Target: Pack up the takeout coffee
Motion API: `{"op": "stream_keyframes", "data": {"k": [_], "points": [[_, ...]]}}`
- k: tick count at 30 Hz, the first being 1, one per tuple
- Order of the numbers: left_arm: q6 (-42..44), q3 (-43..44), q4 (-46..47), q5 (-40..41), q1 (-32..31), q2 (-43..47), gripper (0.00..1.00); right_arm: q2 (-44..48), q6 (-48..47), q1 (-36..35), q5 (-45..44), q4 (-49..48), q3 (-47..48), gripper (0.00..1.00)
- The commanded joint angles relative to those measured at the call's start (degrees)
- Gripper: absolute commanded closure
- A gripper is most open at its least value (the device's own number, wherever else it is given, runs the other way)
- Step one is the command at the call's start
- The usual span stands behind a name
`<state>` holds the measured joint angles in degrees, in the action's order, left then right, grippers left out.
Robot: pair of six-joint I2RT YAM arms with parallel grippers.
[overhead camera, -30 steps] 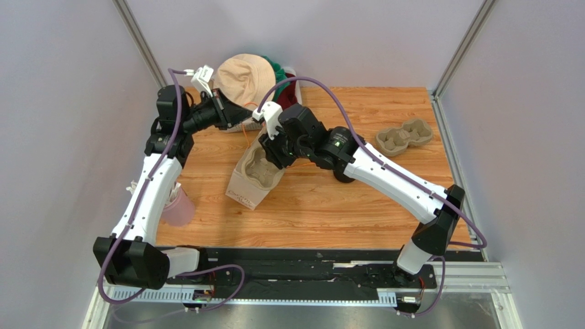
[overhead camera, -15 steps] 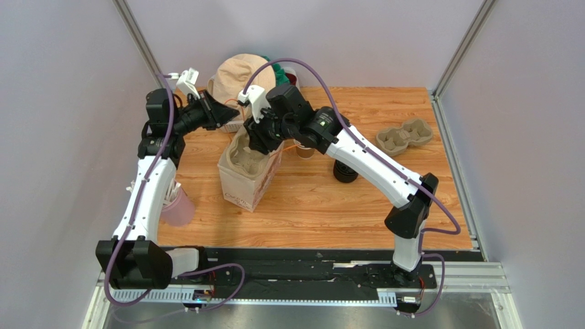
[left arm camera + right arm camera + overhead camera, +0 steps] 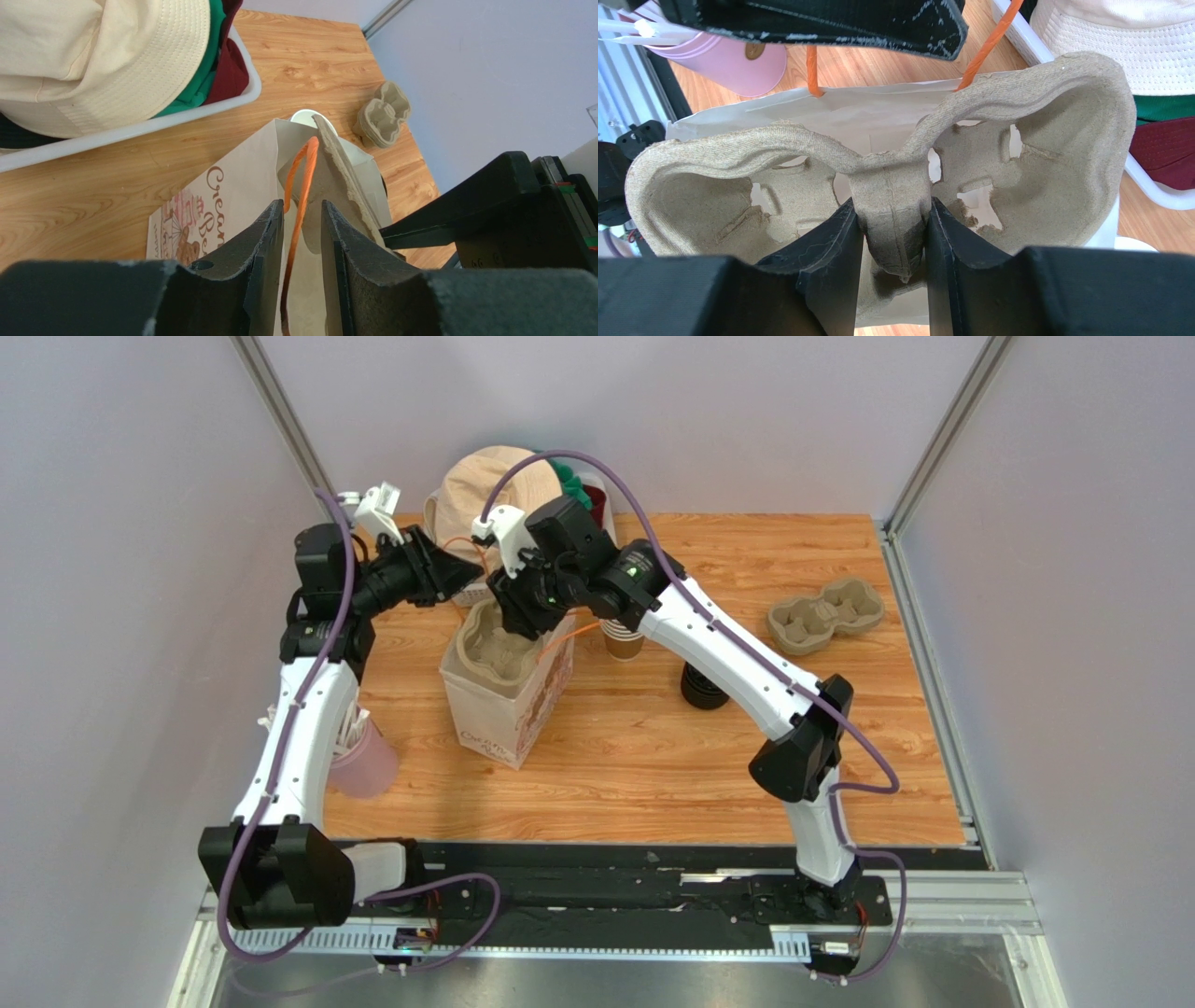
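Observation:
The takeout coffee cup [image 3: 622, 639], kraft-sided with a white rim, stands behind my right arm with no lid on it. Its rim also shows in the left wrist view [image 3: 309, 117]. A white paper bag [image 3: 512, 703] stands at centre-left. A pulp cup carrier [image 3: 494, 653] sits in the bag's mouth. My right gripper [image 3: 525, 608] is shut on the carrier's middle ridge [image 3: 892, 189]. My left gripper [image 3: 457, 574] is nearly closed around the bag's orange handle [image 3: 300, 183].
A round black lid stack [image 3: 701, 688] sits right of the bag. A second pulp carrier [image 3: 825, 612] lies at the far right. A pink cup of straws [image 3: 365, 759] stands by the left arm. A white bin with a beige hat [image 3: 484, 493] is at the back.
Both grippers have moved left. The bag has tilted left with them and stands more upright. The kraft cup has come into view behind the right arm.

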<state>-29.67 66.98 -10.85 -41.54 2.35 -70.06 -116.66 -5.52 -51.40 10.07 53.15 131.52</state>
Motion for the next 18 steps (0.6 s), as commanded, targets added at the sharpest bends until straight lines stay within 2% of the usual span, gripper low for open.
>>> {"op": "stream_keyframes", "data": {"k": [1,18], "points": [[0.93,-0.89,2.5,-1.18,0.46,1.51,0.65,-1.02,-1.95,-0.02,-2.59,-0.58,3.83,0.71],[1.72,-2.21,3.47,0.41,0.46,0.98,0.65,-5.24,-6.78,-2.92,-9.98,3.81,2.51,0.71]]}}
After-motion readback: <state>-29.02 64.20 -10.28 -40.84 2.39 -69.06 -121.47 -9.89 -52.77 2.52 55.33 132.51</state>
